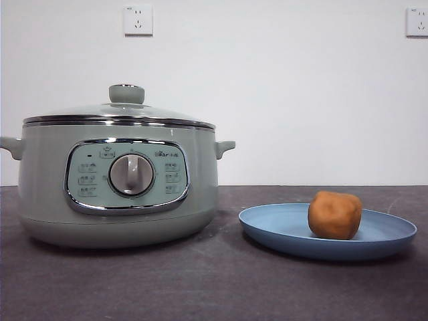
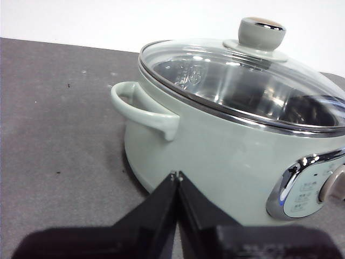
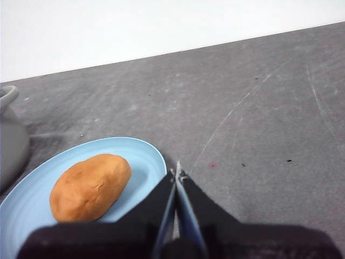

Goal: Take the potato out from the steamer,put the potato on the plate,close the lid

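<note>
Left gripper (image 2: 177, 174): jaws pressed together, tips meeting, nothing between them. It hangs clear of the steamer (image 1: 117, 180), near its side wall below the side handle (image 2: 143, 108), not touching it.

Right gripper (image 3: 177, 170): jaws likewise pressed together and empty. It sits just beside the rim of the plate (image 1: 281, 231), with the potato (image 1: 334, 215) close by; no contact with either that can be made out.

Neither arm shows in the front view.

Potato: lies on the plate, right of the plate's centre in the front view, resting on its side. In the right wrist view it reads as an elongated lump (image 3: 90, 186) with its long axis lying flat along the plate surface; in the front view it looks short and blocky, so the long axis runs roughly near-to-far.

Plate: flat on the dark table (image 1: 214, 287), right of the steamer and apart from it.

Steamer: left side of the table, control panel (image 1: 127, 176) and dial (image 1: 131, 174) facing the near edge. Lid (image 2: 242, 70) seated level on the rim, knob (image 1: 126, 93) upright on top. Through the glass the inner pot shows bare metal.
</note>
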